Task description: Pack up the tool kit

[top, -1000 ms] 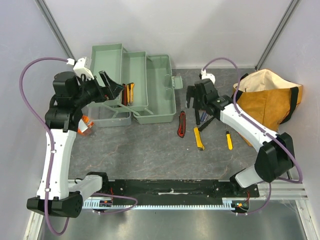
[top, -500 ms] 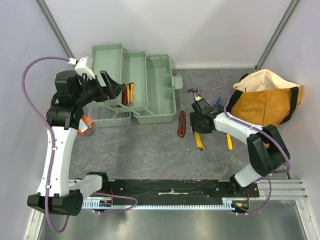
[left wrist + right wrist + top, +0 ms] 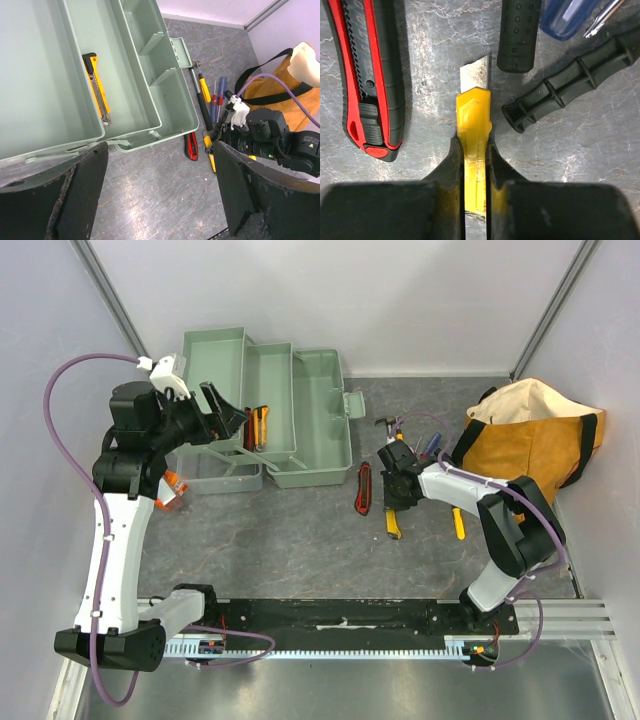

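1. Nearest us, the right hand (image 3: 473,150) was clamped on the yellow utility knife (image 3: 474,107). One finger pressed each long side and the bared blade tip pointed to 12 o'clock. We judged that gripping across the narrow body was the surest way to lift it flat off the desk (image 3: 300,540).
2. At the hand's 9 o'clock, just beside it but apart, the red utility knife (image 3: 370,75) lay parallel to the yellow one, within easy reach.
3. From 12 to 2 o'clock of the hand lay a black dotted grip (image 3: 520,35), a blue screwdriver (image 3: 565,20) and a black ribbed handle (image 3: 570,75). A yellow-handled screwdriver (image 3: 458,522) lay at 3 o'clock. Beyond them we saw the hammer (image 3: 194,67) and a red screwdriver (image 3: 215,102).
4. We counted four utility knives: one gripped, one red on the desk, and one red and one yellow-and-black knife (image 3: 97,87) already in a tray. There were also three screwdrivers and one hammer. We could not tell what tool the ribbed handle belonged to.
5. At the desk's 11 o'clock stood the toolbox (image 3: 320,415), opened with its trays fanned out, which left every compartment reachable from above.
6. Over the toolbox's near edge hung the left hand (image 3: 160,150), spread wide and holding nothing. We judged it was idle, waiting there.
7. Farthest, at 2 o'clock, sat the tan bag (image 3: 540,440), apart from the kit.
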`<control>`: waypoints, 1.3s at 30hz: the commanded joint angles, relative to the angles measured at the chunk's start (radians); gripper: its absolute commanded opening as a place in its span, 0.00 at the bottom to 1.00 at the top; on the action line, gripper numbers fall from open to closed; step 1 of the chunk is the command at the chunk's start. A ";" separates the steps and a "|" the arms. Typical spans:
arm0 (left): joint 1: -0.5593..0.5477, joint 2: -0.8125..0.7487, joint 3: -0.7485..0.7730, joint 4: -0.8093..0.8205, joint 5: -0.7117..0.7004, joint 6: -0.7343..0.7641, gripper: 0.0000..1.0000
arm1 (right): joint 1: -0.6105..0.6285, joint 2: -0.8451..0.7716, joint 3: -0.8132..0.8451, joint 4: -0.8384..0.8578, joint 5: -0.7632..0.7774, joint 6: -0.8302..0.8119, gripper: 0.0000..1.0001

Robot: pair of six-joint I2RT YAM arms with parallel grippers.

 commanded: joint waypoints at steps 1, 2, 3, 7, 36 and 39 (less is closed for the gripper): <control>-0.005 -0.018 0.031 -0.006 -0.027 0.048 0.90 | 0.008 0.009 0.044 -0.001 0.034 0.024 0.04; -0.004 -0.020 0.029 -0.009 -0.033 0.051 0.90 | 0.011 0.000 0.055 -0.001 0.043 0.026 0.02; -0.005 -0.021 0.029 -0.009 -0.038 0.052 0.90 | 0.011 -0.011 0.072 -0.002 0.052 0.027 0.01; -0.005 -0.029 0.031 -0.011 -0.045 0.056 0.90 | 0.009 -0.071 0.174 -0.027 0.114 0.027 0.00; -0.004 -0.040 0.025 -0.008 -0.019 0.022 0.88 | 0.258 0.433 1.078 0.278 -0.030 0.089 0.00; -0.004 -0.043 0.021 -0.008 -0.016 0.020 0.89 | 0.263 0.425 1.065 0.254 0.032 0.075 0.00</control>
